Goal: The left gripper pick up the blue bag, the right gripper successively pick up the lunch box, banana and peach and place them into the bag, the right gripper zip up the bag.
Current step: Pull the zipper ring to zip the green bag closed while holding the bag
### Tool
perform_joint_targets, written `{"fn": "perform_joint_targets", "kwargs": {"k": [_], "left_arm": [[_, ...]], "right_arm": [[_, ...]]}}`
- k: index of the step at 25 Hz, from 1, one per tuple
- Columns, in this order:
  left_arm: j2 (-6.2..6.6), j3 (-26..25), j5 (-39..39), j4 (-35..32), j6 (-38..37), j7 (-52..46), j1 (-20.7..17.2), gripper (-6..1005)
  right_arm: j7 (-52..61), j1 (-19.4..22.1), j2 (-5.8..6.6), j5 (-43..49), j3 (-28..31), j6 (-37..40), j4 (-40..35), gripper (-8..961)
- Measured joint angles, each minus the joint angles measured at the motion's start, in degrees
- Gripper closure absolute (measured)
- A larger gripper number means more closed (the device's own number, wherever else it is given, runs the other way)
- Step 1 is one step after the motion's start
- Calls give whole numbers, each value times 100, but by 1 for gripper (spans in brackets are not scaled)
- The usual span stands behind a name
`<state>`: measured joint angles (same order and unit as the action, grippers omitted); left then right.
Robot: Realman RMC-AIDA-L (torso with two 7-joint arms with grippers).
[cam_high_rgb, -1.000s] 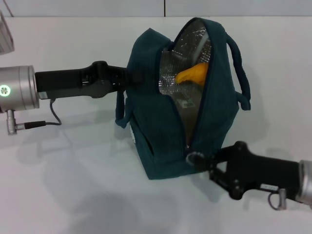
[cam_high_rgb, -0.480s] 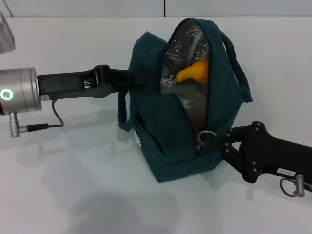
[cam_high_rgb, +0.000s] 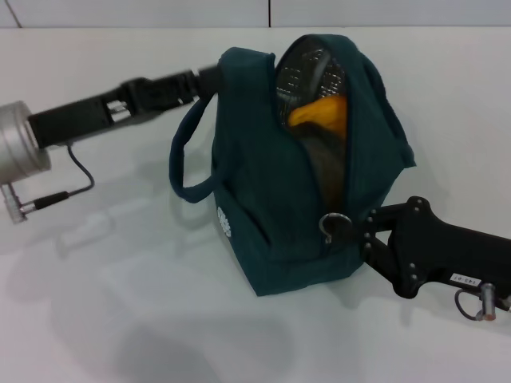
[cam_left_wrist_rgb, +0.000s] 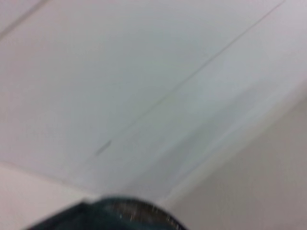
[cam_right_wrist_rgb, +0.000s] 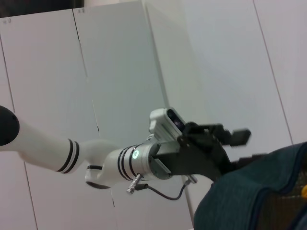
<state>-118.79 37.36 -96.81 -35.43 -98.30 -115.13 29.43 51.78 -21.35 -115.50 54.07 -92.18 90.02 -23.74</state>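
Note:
The blue bag (cam_high_rgb: 271,175) stands upright on the white table, its opening narrowed to a slit that shows silver lining and the orange-yellow banana (cam_high_rgb: 318,113) inside. My left gripper (cam_high_rgb: 209,77) is opening at the bag's top rear edge, and the right wrist view shows this left gripper (cam_right_wrist_rgb: 245,146) at the bag (cam_right_wrist_rgb: 244,201). My right gripper (cam_high_rgb: 357,226) is low on the bag's front right, shut on the zipper pull beside its metal ring (cam_high_rgb: 334,223). The lunch box and the peach are hidden. The left wrist view shows only a dark edge of the bag (cam_left_wrist_rgb: 120,215).
A loop handle (cam_high_rgb: 182,159) hangs loose off the bag's left side, above the round white logo (cam_high_rgb: 226,223). The white table (cam_high_rgb: 96,303) spreads around the bag. A cable dangles from the left wrist (cam_high_rgb: 48,195).
The right gripper carried the zipper pull up and to the right, narrowing the opening. The left gripper rose and swung back with the bag's top edge, and the left handle dropped into a loop.

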Motion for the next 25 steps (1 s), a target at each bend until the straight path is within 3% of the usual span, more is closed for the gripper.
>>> {"fn": "perform_joint_targets", "kwargs": {"k": [4,8,15,20,25], "left_arm": [[10,-17,582,-39,-151,401,-250,610],[128,-26,1029,-40,-548,853,-505,441],[141,-2,1091,6,-972,1499,-753,131],[70,18,942,39,-1283,2140,-960,124],[44,24,859,359,-1343,2858,-1208,119]], "right_arm": [[-48,-5,-5,-88,18,17,-50,936],[-119,-13,-7,-261,37,57,-62,936],[-277,-65,5,-559,164,268,-199,936],[-288,-269,-9,-870,292,223,-337,936],[-224,-758,-38,-975,231,34,-291,936]]}}
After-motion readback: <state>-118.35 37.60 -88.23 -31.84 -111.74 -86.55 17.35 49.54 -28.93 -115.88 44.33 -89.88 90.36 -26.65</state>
